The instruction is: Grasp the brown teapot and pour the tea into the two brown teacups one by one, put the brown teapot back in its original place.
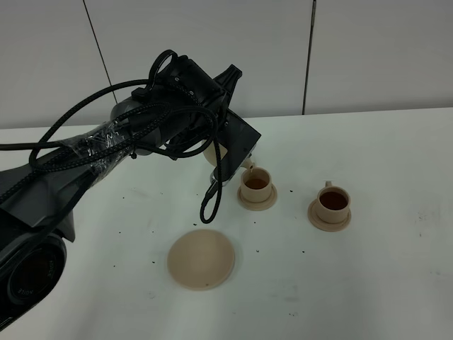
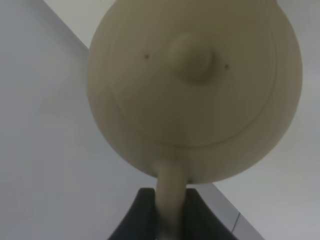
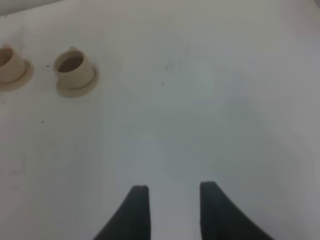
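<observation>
Beige-tan ceramic teapot [image 1: 214,154] tipped over a cup, second pour in hand by my judgement.
I had my left hand [image 2: 170,205] clenched on its loop handle, spout just above the small tan handled teacup [image 1: 256,184]; the other small tan teacup [image 1: 333,201] already showed dark tea. My right hand [image 3: 170,192] hung released, holding nothing. Next called for levelling the pot and carrying it to the wide flat round saucer [image 1: 201,258] on the white surface [image 1: 382,283].

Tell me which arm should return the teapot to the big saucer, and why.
Left. The left hand is shut on the handle of the brown teapot, with the big saucer close by. The right hand is open and empty, out of the high view.
</observation>
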`<state>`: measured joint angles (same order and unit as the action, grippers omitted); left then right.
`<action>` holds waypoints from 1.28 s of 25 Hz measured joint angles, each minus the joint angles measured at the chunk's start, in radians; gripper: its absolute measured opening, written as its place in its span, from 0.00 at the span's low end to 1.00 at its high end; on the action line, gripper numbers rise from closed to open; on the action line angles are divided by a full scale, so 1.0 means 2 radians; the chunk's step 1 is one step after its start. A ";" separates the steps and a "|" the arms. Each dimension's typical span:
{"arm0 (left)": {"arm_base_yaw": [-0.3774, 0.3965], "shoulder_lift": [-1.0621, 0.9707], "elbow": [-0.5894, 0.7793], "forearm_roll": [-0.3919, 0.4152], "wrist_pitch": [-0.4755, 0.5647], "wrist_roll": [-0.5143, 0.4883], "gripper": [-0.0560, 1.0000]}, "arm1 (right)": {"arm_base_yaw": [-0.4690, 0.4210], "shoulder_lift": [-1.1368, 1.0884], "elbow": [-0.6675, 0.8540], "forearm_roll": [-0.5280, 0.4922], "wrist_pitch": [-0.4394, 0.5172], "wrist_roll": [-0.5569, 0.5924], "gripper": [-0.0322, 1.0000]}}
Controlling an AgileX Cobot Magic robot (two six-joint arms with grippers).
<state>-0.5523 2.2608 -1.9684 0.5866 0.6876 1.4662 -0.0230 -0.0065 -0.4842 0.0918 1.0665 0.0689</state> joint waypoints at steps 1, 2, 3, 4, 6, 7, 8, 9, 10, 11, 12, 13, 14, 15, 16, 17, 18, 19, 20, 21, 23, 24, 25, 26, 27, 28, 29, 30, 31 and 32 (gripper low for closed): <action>0.000 0.000 0.000 0.000 -0.001 0.000 0.21 | 0.000 0.000 0.000 0.000 0.000 0.000 0.26; 0.000 0.000 0.000 0.000 -0.002 0.000 0.21 | 0.000 0.000 0.000 0.000 0.000 0.000 0.26; 0.000 0.000 0.000 0.000 -0.003 0.000 0.21 | 0.000 0.000 0.000 0.000 0.000 0.000 0.26; 0.000 0.000 0.000 0.000 -0.004 0.002 0.21 | 0.000 0.000 0.000 0.000 0.000 0.000 0.26; 0.000 0.000 0.000 0.000 -0.005 0.008 0.21 | 0.000 0.000 0.000 0.000 0.000 0.000 0.26; 0.000 0.000 0.000 0.000 -0.005 0.010 0.21 | 0.000 0.000 0.000 0.000 0.000 0.000 0.26; 0.000 0.000 0.000 0.000 -0.006 0.011 0.21 | 0.000 0.000 0.000 0.000 0.000 0.000 0.26; 0.000 0.000 0.000 0.000 -0.006 0.013 0.21 | 0.000 0.000 0.000 0.000 0.000 0.000 0.26; 0.000 0.000 0.000 0.000 -0.007 0.013 0.21 | 0.000 0.000 0.000 0.000 0.000 0.000 0.26; 0.000 0.000 0.000 0.000 -0.008 0.014 0.21 | 0.000 0.000 0.000 0.000 0.000 0.000 0.26; 0.000 0.000 0.000 0.000 -0.011 0.015 0.21 | 0.000 0.000 0.000 0.000 0.000 0.000 0.26; 0.000 0.000 0.000 0.000 -0.012 0.018 0.21 | 0.000 0.000 0.000 0.000 0.000 0.000 0.26; 0.000 0.000 0.000 0.000 -0.014 0.020 0.21 | 0.000 0.000 0.000 0.000 0.000 0.000 0.26; 0.000 0.000 0.000 0.000 -0.015 0.021 0.21 | 0.000 0.000 0.000 0.000 0.000 0.000 0.26; 0.000 0.000 0.000 0.000 -0.016 0.022 0.21 | 0.000 0.000 0.000 0.000 0.000 0.000 0.26; 0.000 0.000 0.000 0.000 -0.017 0.024 0.21 | 0.000 0.000 0.000 0.000 0.000 0.000 0.26; 0.000 0.000 0.000 0.000 -0.018 0.026 0.21 | 0.000 0.000 0.000 0.000 0.000 0.000 0.26; 0.000 0.000 0.000 0.000 -0.019 0.027 0.21 | 0.000 0.000 0.000 0.000 0.000 0.000 0.26; 0.000 0.000 0.000 0.000 -0.019 0.030 0.21 | 0.000 0.000 0.000 0.000 0.000 0.000 0.26; 0.000 0.000 0.000 0.000 -0.019 0.033 0.21 | 0.000 0.000 0.000 0.000 0.000 0.000 0.26; 0.000 0.000 0.000 0.000 -0.020 0.034 0.21 | 0.000 0.000 0.000 0.000 0.000 0.000 0.26; -0.001 0.000 0.000 0.000 -0.022 0.035 0.21 | 0.000 0.000 0.000 0.000 0.000 0.000 0.26; -0.002 0.000 0.000 0.000 -0.023 0.036 0.21 | 0.000 0.000 0.000 0.000 0.000 0.000 0.26; -0.003 0.000 0.000 0.000 -0.024 0.036 0.21 | 0.000 0.000 0.000 0.000 0.000 0.000 0.26; -0.005 0.001 0.000 0.000 -0.027 0.036 0.21 | 0.000 0.000 0.000 0.000 0.000 0.000 0.26; -0.005 0.003 0.000 0.000 -0.030 0.036 0.21 | 0.000 0.000 0.000 0.000 0.000 0.000 0.26; -0.006 0.005 0.000 0.000 -0.034 0.036 0.21 | 0.000 0.000 0.000 0.000 0.000 0.000 0.26; -0.007 0.009 0.000 0.000 -0.035 0.036 0.21 | 0.000 0.000 0.000 0.000 0.000 0.000 0.26; -0.008 0.012 0.000 0.000 -0.035 0.036 0.21 | 0.000 0.000 0.000 0.000 0.000 0.000 0.26; -0.008 0.016 0.000 0.000 -0.035 0.036 0.21 | 0.000 0.000 0.000 0.000 0.000 0.000 0.26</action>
<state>-0.5674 2.2929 -1.9684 0.5856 0.6179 1.5386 -0.0230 -0.0065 -0.4842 0.0918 1.0665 0.0689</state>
